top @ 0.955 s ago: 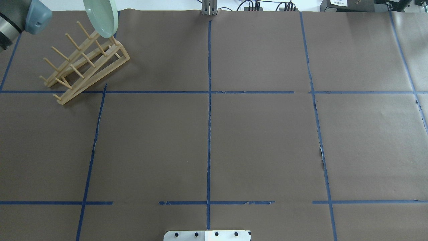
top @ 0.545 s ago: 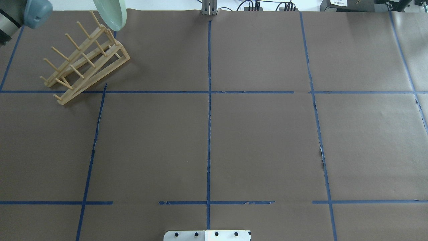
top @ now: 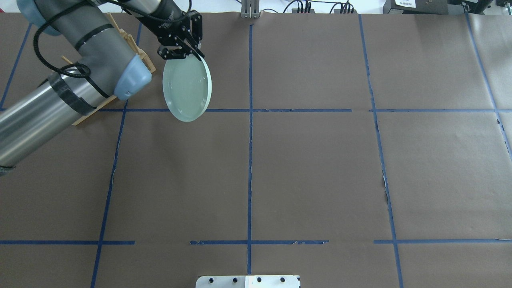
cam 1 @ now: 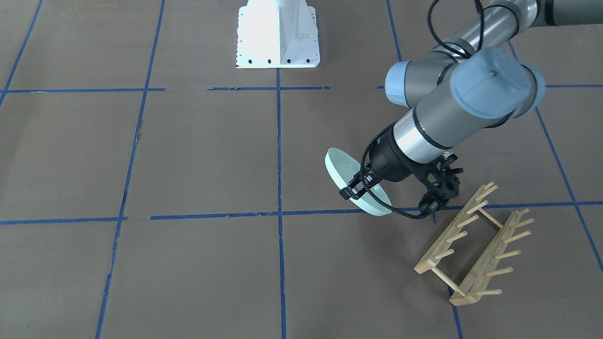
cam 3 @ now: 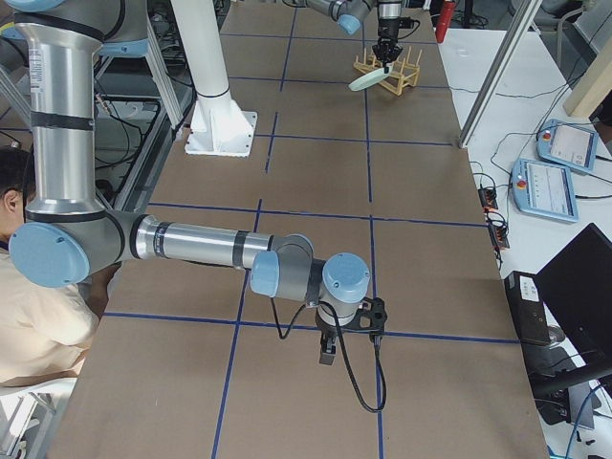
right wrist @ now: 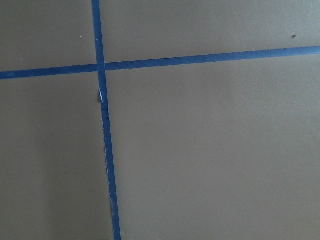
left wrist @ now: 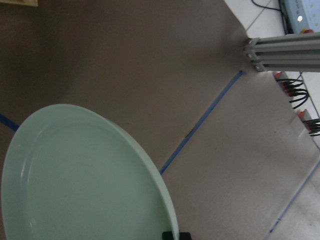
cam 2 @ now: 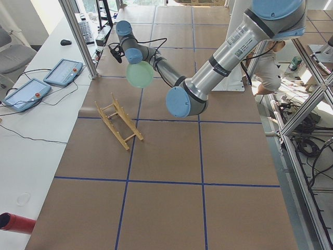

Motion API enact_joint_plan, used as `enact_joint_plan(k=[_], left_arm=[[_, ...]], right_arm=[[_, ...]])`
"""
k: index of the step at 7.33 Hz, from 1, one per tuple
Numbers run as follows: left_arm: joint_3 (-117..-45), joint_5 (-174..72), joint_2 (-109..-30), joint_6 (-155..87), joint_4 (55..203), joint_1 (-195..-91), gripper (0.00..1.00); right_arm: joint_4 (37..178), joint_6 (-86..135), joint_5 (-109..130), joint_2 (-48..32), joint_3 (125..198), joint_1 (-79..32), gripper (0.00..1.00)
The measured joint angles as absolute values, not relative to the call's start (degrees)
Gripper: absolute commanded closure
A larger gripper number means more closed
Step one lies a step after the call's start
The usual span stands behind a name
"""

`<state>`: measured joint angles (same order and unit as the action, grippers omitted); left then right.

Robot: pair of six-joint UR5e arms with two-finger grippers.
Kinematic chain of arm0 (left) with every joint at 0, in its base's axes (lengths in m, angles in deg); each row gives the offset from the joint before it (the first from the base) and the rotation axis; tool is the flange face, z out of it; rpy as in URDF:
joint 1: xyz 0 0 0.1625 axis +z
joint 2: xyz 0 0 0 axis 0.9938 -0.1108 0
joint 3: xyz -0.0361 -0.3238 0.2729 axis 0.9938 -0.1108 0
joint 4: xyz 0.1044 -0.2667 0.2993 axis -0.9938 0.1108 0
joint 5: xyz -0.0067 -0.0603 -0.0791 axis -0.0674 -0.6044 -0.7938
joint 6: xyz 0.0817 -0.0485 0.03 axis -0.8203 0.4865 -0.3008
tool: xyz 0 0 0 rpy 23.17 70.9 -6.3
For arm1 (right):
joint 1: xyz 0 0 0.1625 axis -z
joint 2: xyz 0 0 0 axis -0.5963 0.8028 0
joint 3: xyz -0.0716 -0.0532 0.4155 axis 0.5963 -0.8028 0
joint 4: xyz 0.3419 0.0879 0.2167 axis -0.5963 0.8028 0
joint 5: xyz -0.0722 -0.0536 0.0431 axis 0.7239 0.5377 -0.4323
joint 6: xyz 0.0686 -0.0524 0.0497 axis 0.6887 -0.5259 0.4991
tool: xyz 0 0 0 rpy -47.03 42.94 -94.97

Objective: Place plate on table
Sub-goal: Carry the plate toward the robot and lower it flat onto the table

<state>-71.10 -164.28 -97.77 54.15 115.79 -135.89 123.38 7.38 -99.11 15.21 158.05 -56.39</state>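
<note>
The pale mint-green plate (top: 187,88) hangs tilted in the air over the brown table (top: 312,168), just right of the wooden rack. My left gripper (top: 195,54) is shut on the plate's far rim, and the plate slopes down toward the robot. The front-facing view shows the plate (cam 1: 354,175) steeply tilted with the left gripper (cam 1: 354,187) clamped on its edge. The lower left of the left wrist view is filled by the plate (left wrist: 85,180). My right gripper (cam 3: 327,349) shows only in the right side view, low over the table, and I cannot tell whether it is open or shut.
The light wooden peg rack (cam 1: 476,245) stands empty, partly hidden behind my left arm in the overhead view (top: 86,116). The white robot base (cam 1: 278,35) sits at the near edge. A metal post (top: 250,10) and cables line the far edge.
The plate was at the view's top-left edge above the rack. It has moved right and toward the robot, off the rack, and the left arm has swung into view.
</note>
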Motion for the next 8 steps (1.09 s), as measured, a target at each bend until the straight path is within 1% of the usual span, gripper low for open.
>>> enact_joint_plan(k=[2, 3, 4, 5, 7, 8], left_arm=[[-71.3, -159.4, -99.3, 45.1, 97.1, -129.3, 1.00], [-71.0, -156.8, -99.0, 42.8, 92.6, -125.9, 0.98], [-70.5, -154.8, -98.4, 41.7, 90.7, -122.7, 0.68], [-69.9, -153.9, -98.1, 41.4, 90.0, -120.1, 0.01], [-70.1, -153.6, -97.1, 41.3, 89.8, -117.2, 0.00], [-72.8, -153.7, -96.0, 41.2, 90.2, -117.6, 0.00]], right_arm=[[123.4, 7.4, -99.1, 15.2, 158.0, -56.4, 0.00], [123.4, 7.4, -99.1, 15.2, 158.0, -56.4, 0.00], [123.4, 7.4, -99.1, 15.2, 158.0, -56.4, 0.00], [123.4, 7.4, -99.1, 15.2, 158.0, -56.4, 0.00], [123.4, 7.4, -99.1, 15.2, 158.0, -56.4, 0.00], [123.4, 7.4, -99.1, 15.2, 158.0, -56.4, 0.00]])
